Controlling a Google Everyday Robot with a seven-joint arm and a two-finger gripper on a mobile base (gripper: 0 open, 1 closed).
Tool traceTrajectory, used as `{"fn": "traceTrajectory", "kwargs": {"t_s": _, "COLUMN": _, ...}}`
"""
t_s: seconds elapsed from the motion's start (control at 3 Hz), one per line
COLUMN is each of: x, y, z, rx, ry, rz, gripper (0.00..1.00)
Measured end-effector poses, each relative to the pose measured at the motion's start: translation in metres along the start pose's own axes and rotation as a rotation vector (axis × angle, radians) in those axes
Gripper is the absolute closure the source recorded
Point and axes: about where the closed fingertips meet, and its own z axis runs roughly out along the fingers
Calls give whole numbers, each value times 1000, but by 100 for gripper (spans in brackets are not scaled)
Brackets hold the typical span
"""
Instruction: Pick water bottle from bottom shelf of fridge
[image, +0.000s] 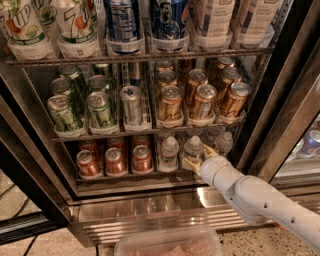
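The fridge (280, 115) stands open, with a steel frame and wire racks. Its bottom shelf (125, 176) holds three red cans (115, 161) on the left and small clear water bottles on the right. One water bottle (170, 150) stands left of my gripper, one (193, 146) right at it, and one (223, 142) further right. My gripper (199, 156) is at the end of the white arm (250, 195), which reaches in from the lower right. It is closed around the middle bottle, which stands upright on the shelf.
The rack above holds green cans (82, 107), a silver can (132, 104) and gold cans (202, 100). Tall 7UP bottles (75, 22) and other bottles fill the top rack. Dark door edges flank both sides. A steel grille base (150, 220) and a clear tray (170, 244) lie below.
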Motion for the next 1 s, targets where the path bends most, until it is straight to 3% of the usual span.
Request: {"fn": "traceTrajectory", "kwargs": {"t_s": 1.0, "x": -36, "y": -8, "z": -45, "rx": -3, "ry": -182, "rz": 104, "gripper": 100}}
